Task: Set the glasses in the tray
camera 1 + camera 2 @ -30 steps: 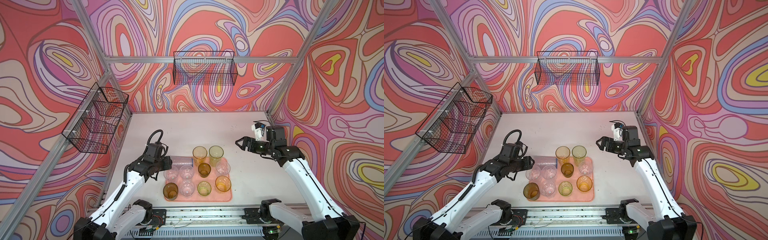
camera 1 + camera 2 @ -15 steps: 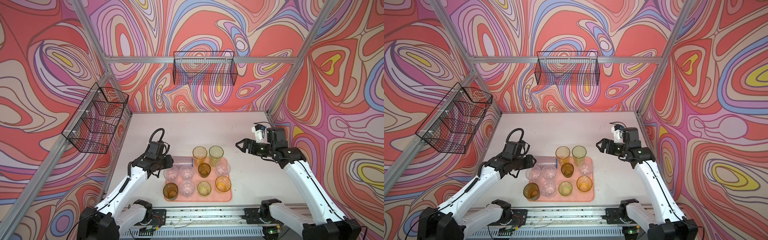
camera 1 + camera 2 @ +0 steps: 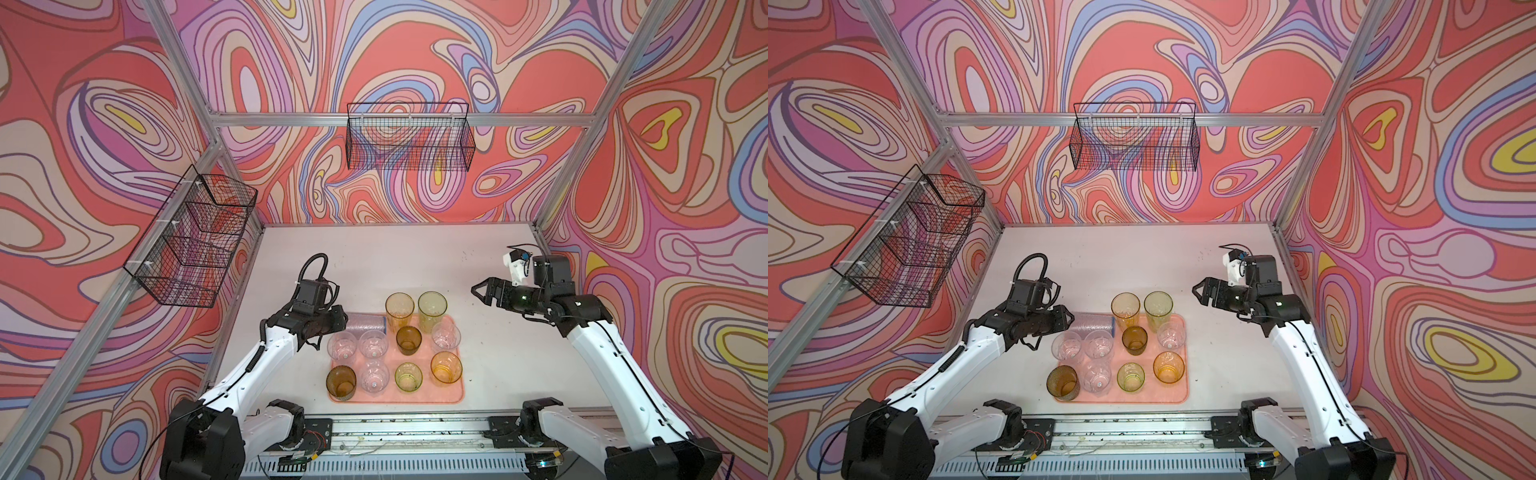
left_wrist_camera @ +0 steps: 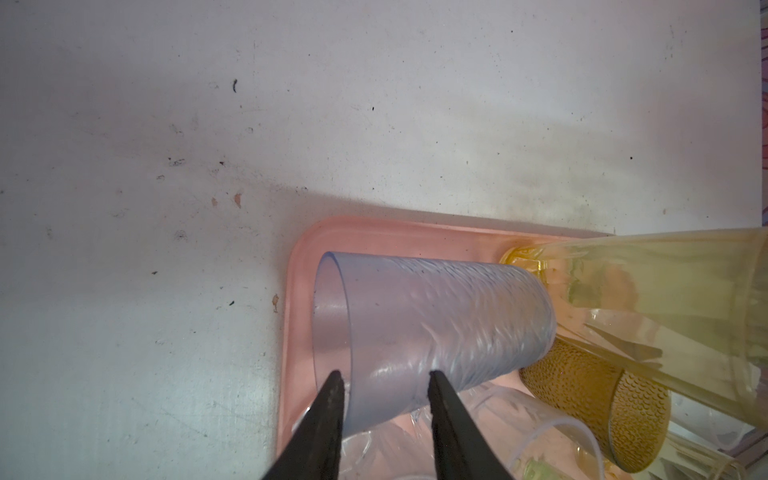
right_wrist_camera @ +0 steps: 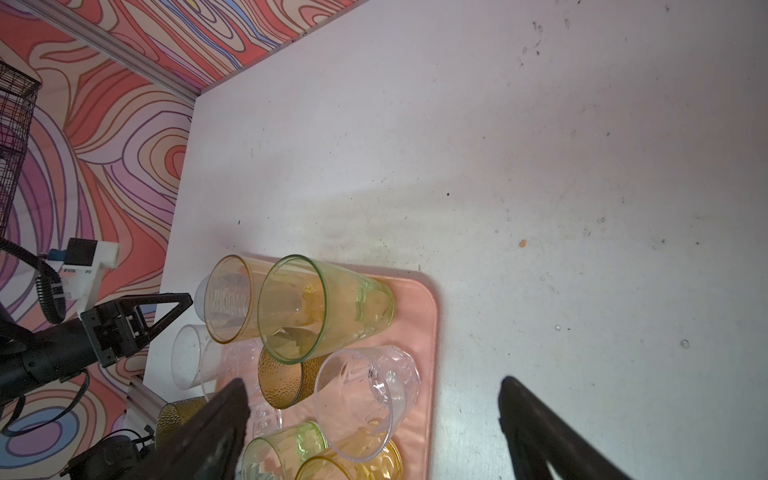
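l fingers (image 4: 320,428) at rim of blue tumbler (image 4: 449,316) lying on tray (image 4: 316,241).

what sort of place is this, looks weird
Probably a robot test cell, not a home: aluminium frame with swirl-printed walls, two robot arms on a rail, wire baskets hung on the frame.

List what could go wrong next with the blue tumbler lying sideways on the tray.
1. The pale blue tumbler is round; the left claw, set at its rim, might let it slip or roll off the tray corner.
2. Standing it up could knock the tall yellow tumbler beside its base.
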